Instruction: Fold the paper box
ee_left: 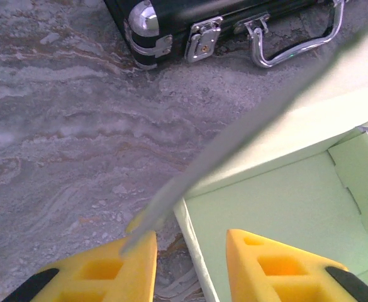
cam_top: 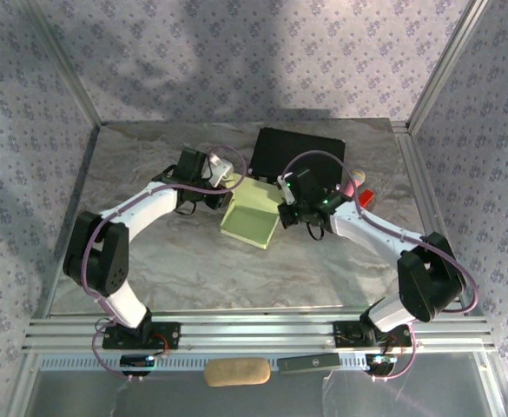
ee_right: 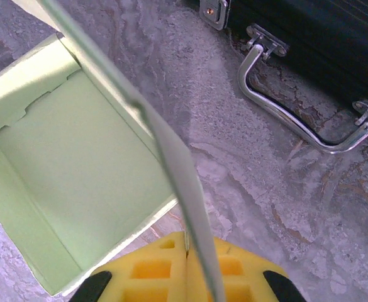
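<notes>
1. Locate the paper box (cam_top: 252, 224). It sits open-topped near the middle of the worktop (cam_top: 236, 278), just in front of the black case (cam_top: 301, 152) and between the two arms.
2. Check the right pincer (ee_right: 187, 242). Its jaws are pressed together on a thin flap at the box's right side, seen edge-on in the wrist view.
3. Check the left pincer (ee_left: 191, 238). Its jaws are spread and a box wall lies between them. A long flap edge appears to touch one finger (ee_left: 117, 267).
4. Treat the step in hand as, most likely, folding the side flaps in over the tray.
5. Use the right grip as an anchor so that the light card cannot slide on the worktop.
6. Close the left pincer on one layer only, near the crease. Then swing the flap along its scored line, and do not pull upward.
7. Expect the thin card to buckle if you push mid-panel.
</notes>
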You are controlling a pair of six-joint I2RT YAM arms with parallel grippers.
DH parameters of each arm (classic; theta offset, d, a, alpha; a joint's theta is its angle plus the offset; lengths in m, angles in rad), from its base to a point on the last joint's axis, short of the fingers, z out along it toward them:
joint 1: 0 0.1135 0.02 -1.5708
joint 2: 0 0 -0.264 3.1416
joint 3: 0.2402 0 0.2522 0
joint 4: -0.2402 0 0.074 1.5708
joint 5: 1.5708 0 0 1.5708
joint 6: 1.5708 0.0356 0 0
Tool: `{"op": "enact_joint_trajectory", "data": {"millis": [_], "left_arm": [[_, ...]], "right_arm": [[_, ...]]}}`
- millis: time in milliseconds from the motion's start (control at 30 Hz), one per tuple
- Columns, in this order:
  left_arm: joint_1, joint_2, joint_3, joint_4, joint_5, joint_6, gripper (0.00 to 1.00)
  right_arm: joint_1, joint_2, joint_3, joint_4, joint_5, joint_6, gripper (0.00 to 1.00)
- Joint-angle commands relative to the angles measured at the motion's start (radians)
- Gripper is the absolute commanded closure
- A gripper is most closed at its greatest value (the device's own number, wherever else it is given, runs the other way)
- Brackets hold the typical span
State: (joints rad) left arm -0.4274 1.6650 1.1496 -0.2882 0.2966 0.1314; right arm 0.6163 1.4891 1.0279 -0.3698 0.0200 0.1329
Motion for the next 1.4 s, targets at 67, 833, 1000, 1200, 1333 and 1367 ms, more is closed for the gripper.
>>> {"op": "enact_joint_trajectory", "data": {"millis": [67, 833, 1000, 1200, 1333, 1367], "left_arm": [[0.01, -0.045, -0.002, 0.054, -0.089, 0.053, 0.64], [0.043, 0.063, 0.113, -0.016, 0.064, 0.052, 0.77], [0.022, 0.03, 0.089, -0.008, 0.012, 0.046, 0.88], [-0.024, -0.013, 0.052, 0.012, -0.088, 0.012, 0.94], [-0.041, -0.04, 0.023, 0.031, -0.168, -0.088, 1.0], [-0.046, -0.048, 0.009, 0.044, -0.184, -0.12, 1.0]], "right_arm": [[-0.006, 0.02, 0.041, -0.042, -0.026, -0.035, 1.0], [-0.031, 0.049, 0.07, -0.052, -0.084, -0.061, 1.0], [-0.02, 0.048, 0.075, -0.046, -0.056, -0.035, 1.0], [0.002, 0.064, 0.101, -0.044, 0.001, 0.025, 1.0], [0.03, 0.093, 0.142, -0.064, 0.087, 0.109, 1.0], [0.039, 0.1, 0.152, -0.065, 0.116, 0.136, 1.0]]}}
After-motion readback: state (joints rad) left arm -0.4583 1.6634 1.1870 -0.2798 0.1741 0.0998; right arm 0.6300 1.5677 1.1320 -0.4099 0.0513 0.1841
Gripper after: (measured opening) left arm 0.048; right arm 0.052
